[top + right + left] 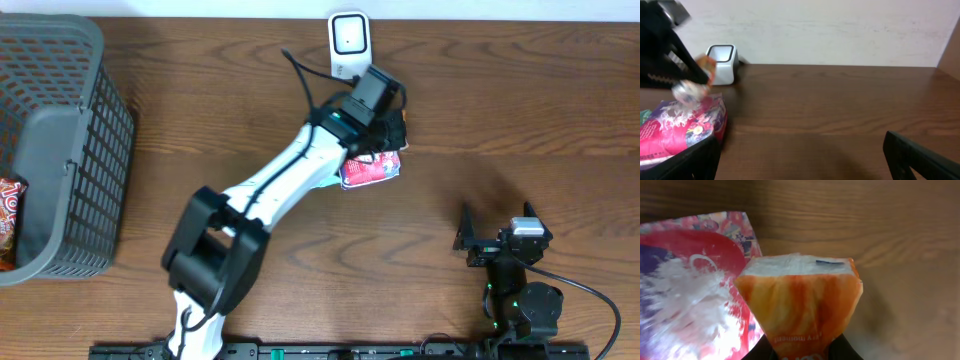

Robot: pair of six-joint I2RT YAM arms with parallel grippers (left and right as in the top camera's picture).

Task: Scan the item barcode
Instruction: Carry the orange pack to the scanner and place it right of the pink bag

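Observation:
My left gripper (800,353) is shut on the lower end of an orange snack packet (799,305), whose clear sealed top edge points away from the camera. In the right wrist view the orange packet (705,68) hangs just in front of the white barcode scanner (721,64). From overhead the left gripper (390,130) sits just below the scanner (349,40) at the table's far edge. A pink and red packet (370,168) lies flat on the table under the left gripper. My right gripper (497,238) rests open near the front right, holding nothing.
A grey mesh basket (75,150) stands at the left edge with a red packet (8,215) inside. The left arm (270,190) stretches diagonally across the table's middle. A wall runs behind the scanner.

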